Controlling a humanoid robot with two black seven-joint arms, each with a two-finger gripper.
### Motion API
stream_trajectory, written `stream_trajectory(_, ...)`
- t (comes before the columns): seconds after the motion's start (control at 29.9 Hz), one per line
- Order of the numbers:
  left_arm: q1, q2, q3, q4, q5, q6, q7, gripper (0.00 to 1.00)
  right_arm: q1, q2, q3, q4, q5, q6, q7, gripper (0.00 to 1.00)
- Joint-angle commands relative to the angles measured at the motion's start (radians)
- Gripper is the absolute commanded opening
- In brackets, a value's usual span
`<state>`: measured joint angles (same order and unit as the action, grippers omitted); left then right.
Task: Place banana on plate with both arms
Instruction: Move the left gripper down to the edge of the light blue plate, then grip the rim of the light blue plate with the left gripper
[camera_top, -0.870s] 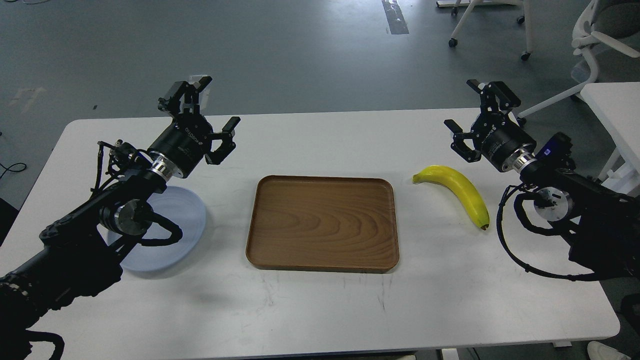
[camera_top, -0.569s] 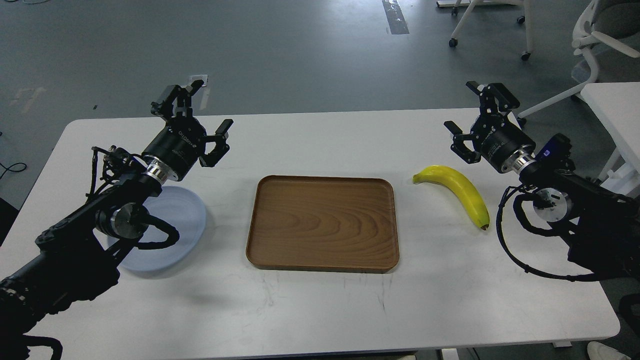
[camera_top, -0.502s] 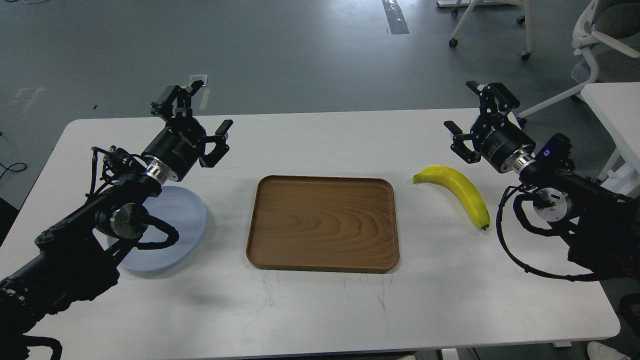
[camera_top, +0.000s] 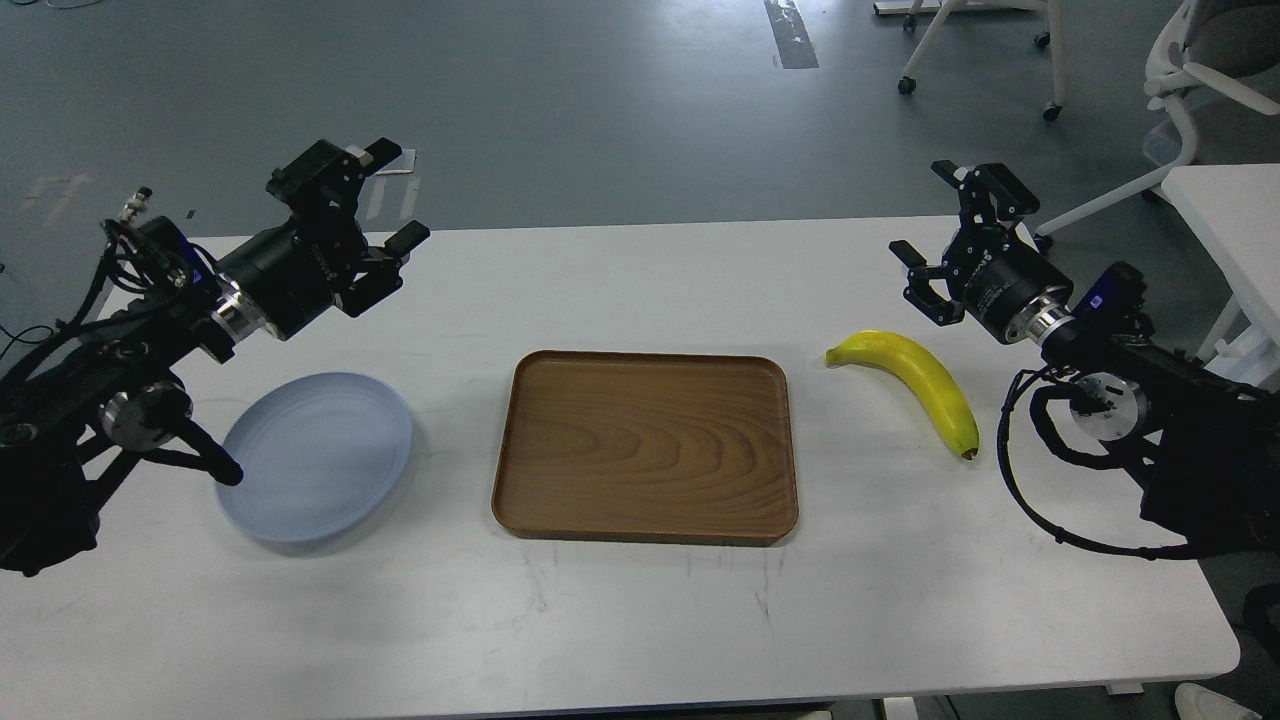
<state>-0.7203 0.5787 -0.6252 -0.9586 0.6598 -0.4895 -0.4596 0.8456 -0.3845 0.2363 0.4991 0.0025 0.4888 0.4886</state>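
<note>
The yellow banana (camera_top: 925, 386) lies on the white table (camera_top: 640, 600) at the right, its dark tip toward me. The pale blue-grey plate (camera_top: 318, 455) lies at the left, in full view. My left gripper (camera_top: 385, 205) is open and empty, held above the table behind the plate. My right gripper (camera_top: 945, 215) is open and empty, behind the banana and apart from it.
A rectangular brown wooden tray (camera_top: 646, 445) lies between the plate and the banana. Office chairs (camera_top: 1190, 90) and another white table (camera_top: 1235, 230) stand at the back right, beyond the table's far edge.
</note>
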Motion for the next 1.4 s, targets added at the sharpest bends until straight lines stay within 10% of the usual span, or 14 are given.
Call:
stream_trajectory(0.0,-0.021,0.116,0.002,-0.153,0.282,0.001,-0.008,1.00,0.000,-0.004,-0.005,-0.001,-0.007,0.000,0.000,1.00)
stream_trajectory(0.4,-0.004,0.293,0.152,-0.152,1.079,0.072,-0.029,1.00,0.001,-0.005,-0.032,0.004,-0.009,0.000,0.000,1.00)
stream_trajectory(0.87,0.047,0.282,0.303,0.128,1.048,0.190,-0.029,1.00,0.001,-0.002,-0.034,0.006,-0.010,0.000,0.000,1.00)
stream_trajectory(1.37,0.104,0.271,0.315,0.178,0.994,0.206,-0.029,0.92,0.001,-0.002,-0.035,0.004,-0.010,0.000,0.000,1.00)
